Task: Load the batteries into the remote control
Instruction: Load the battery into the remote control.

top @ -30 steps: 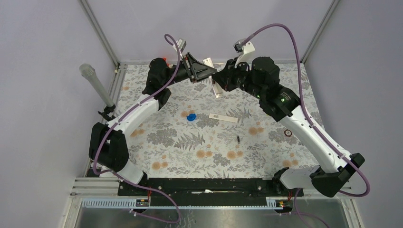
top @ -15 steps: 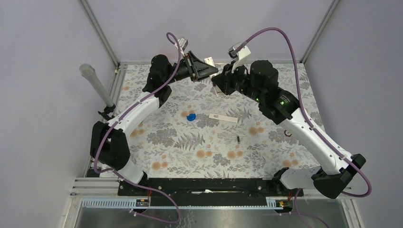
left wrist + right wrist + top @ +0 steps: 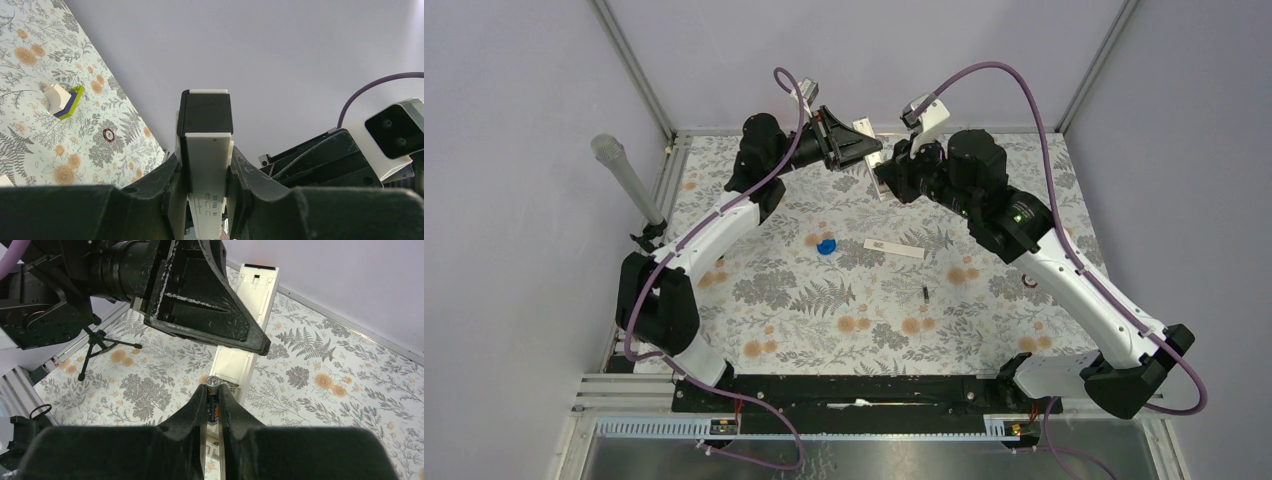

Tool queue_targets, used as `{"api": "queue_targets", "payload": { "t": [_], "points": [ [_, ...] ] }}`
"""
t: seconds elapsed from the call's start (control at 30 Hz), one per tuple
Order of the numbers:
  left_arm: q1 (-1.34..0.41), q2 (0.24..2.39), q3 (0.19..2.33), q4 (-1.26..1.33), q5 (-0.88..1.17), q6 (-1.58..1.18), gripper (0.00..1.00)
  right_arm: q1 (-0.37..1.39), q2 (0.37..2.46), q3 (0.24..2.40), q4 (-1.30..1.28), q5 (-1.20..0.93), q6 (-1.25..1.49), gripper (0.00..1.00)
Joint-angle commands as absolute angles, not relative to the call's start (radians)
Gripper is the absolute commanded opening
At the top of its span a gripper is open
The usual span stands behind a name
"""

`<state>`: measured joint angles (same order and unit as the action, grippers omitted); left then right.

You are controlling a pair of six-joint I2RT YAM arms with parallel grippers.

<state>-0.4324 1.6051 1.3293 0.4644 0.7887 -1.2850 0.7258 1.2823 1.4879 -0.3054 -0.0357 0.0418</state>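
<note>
My left gripper point(image 3: 862, 148) is shut on the white remote control point(image 3: 865, 128) and holds it in the air over the far edge of the table. In the left wrist view the remote point(image 3: 207, 165) sits between the fingers, its dark end pointing away. My right gripper point(image 3: 887, 178) is shut on a battery point(image 3: 213, 390), a slim dark cylinder with a metal cap, held right next to the remote's lower white body point(image 3: 235, 365). A second battery point(image 3: 923, 293) lies on the flowered cloth mid-table.
The thin white cover strip point(image 3: 893, 248) and a blue blob point(image 3: 826, 245) lie mid-table. A small dark ring point(image 3: 1029, 281) lies at the right. A grey cylinder on a black tripod point(image 3: 624, 175) stands at the left edge. The back wall is close behind both grippers.
My right gripper has moved a little down with the battery. My left gripper has shifted slightly, still holding the remote.
</note>
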Motion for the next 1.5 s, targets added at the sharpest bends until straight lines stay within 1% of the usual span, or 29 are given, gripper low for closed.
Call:
{"api": "queue_targets", "payload": {
  "t": [0.0, 0.17, 0.37, 1.13, 1.23, 1.3, 1.47],
  "points": [
    [-0.430, 1.596, 1.386, 0.524, 0.790, -1.293, 0.00, 0.733, 1.260, 1.494, -0.271, -0.010, 0.059, 0.13],
    [-0.429, 1.593, 1.390, 0.525, 0.785, -1.296, 0.00, 0.733, 1.293, 1.500, -0.287, -0.069, 0.076, 0.13],
    [-0.424, 1.591, 1.397, 0.526, 0.779, -1.303, 0.00, 0.732, 1.296, 1.492, -0.315, -0.055, 0.062, 0.14],
    [-0.413, 1.578, 1.373, 0.540, 0.784, -1.287, 0.00, 0.732, 1.375, 1.636, -0.439, -0.005, 0.142, 0.30],
    [-0.408, 1.577, 1.371, 0.538, 0.785, -1.283, 0.00, 0.733, 1.376, 1.653, -0.440, 0.030, 0.152, 0.34],
    [-0.405, 1.577, 1.369, 0.536, 0.785, -1.279, 0.00, 0.733, 1.377, 1.669, -0.441, 0.034, 0.164, 0.39],
    [-0.394, 1.578, 1.370, 0.508, 0.776, -1.243, 0.00, 0.729, 1.380, 1.704, -0.437, -0.025, 0.179, 0.55]
  ]
}}
